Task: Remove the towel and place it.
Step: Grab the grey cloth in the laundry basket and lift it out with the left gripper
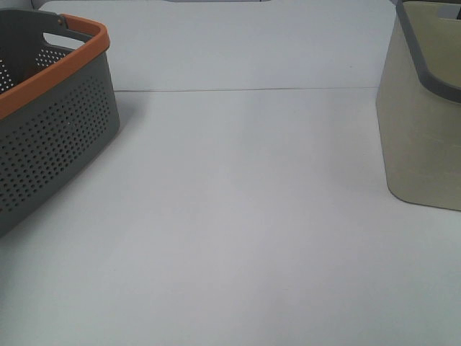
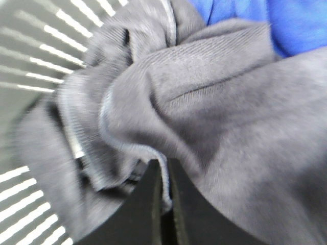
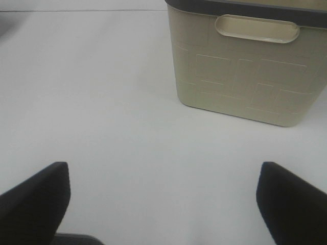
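The towel (image 2: 214, 117) is a dark charcoal cloth, bunched in folds, and fills the left wrist view. My left gripper (image 2: 163, 204) is shut, and a hemmed fold of the towel is pinched between its two black fingers. A blue cloth (image 2: 286, 20) lies beside the towel, and the slatted wall of a basket (image 2: 36, 46) shows behind it. My right gripper (image 3: 163, 204) is open and empty above the bare table, facing the beige basket (image 3: 245, 66). Neither gripper nor the towel shows in the exterior high view.
A grey perforated basket with an orange rim (image 1: 50, 122) stands at the left edge of the white table (image 1: 238, 216). The beige basket with a grey rim (image 1: 421, 122) stands at the right edge. A seam (image 1: 245, 90) crosses the table at the back.
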Motion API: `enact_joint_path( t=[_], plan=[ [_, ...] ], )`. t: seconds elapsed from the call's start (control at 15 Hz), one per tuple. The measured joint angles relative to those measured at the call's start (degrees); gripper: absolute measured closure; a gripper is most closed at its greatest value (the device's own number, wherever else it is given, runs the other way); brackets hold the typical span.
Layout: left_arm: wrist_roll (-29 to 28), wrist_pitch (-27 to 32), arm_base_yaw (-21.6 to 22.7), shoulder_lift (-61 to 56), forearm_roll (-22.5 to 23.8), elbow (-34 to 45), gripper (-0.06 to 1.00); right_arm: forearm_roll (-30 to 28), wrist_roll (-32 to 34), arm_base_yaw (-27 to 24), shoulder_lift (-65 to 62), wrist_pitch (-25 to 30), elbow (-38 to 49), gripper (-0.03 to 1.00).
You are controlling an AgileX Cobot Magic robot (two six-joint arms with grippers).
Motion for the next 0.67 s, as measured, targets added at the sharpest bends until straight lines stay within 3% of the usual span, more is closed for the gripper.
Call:
enact_joint_path(
  t=[0.4,0.67],
  plan=[
    [2.81,3.09,0.0,-11.75,0.0,-0.29,0.94,0.0,0.0,0.0,0.0,0.0,0.0,0.01],
    [5.73,7.68,0.0,-15.87,-1.2,-6.19,0.94,0.0,0.0,0.0,0.0,0.0,0.0,0.01]
  ],
)
